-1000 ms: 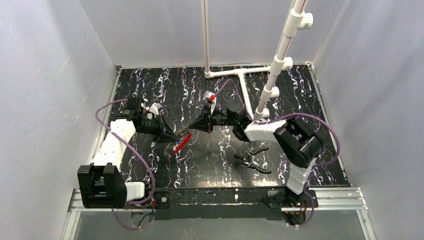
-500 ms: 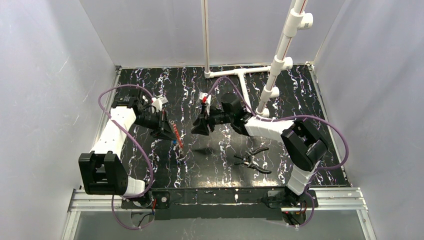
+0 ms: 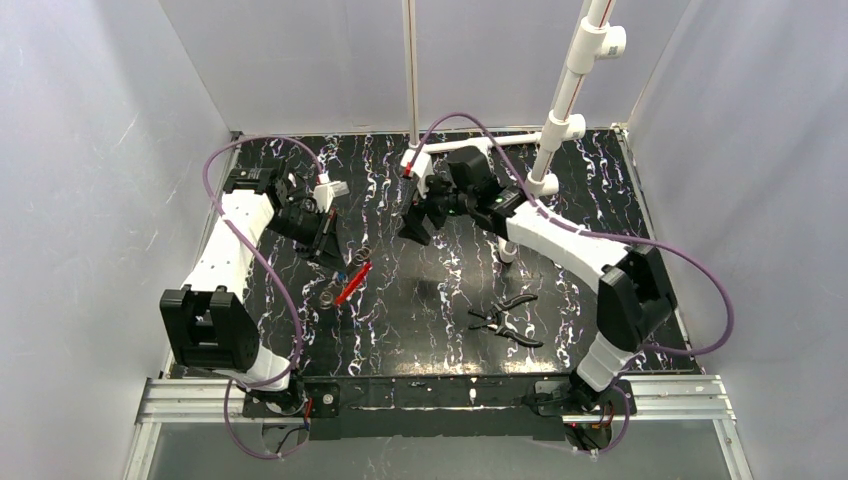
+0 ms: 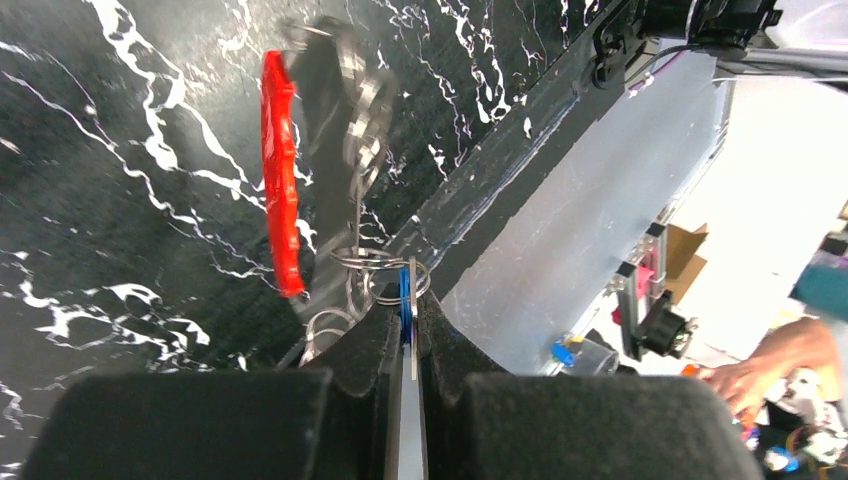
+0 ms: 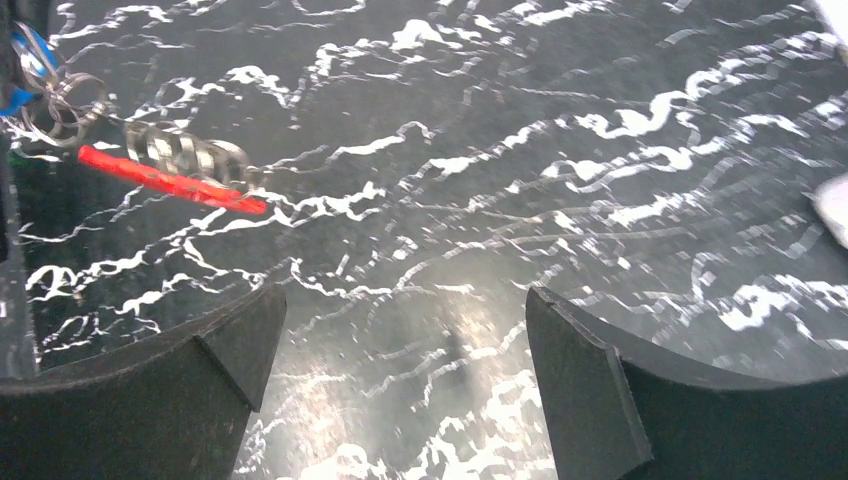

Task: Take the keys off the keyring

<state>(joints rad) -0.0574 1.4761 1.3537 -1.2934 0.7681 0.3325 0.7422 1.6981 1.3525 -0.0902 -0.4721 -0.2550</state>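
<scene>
My left gripper (image 4: 407, 302) is shut on the keys (image 4: 405, 296), a blue-headed one and a flat silver one pinched edge-on between its pads. From their small wire rings the red keyring (image 4: 280, 180) hangs beyond the fingertips, with more blurred silvery keys (image 4: 355, 110) beside it. In the top view the keyring (image 3: 352, 283) slants just below the left gripper (image 3: 336, 256), above the mat. My right gripper (image 5: 400, 320) is open and holds nothing. It stands apart to the right (image 3: 414, 226), with the keyring (image 5: 170, 180) and keys (image 5: 190, 150) at its view's upper left.
Black-handled pliers (image 3: 505, 318) lie on the marbled black mat (image 3: 600, 230), right of centre. A white pipe frame (image 3: 545, 150) rises from the mat's back right, its foot (image 3: 480, 152) close behind the right gripper. Grey walls enclose three sides.
The right gripper has opened, let go of the bunch and drawn back toward the rear. The left arm has swung its elbow back, and the keyring dangles lower from it.
</scene>
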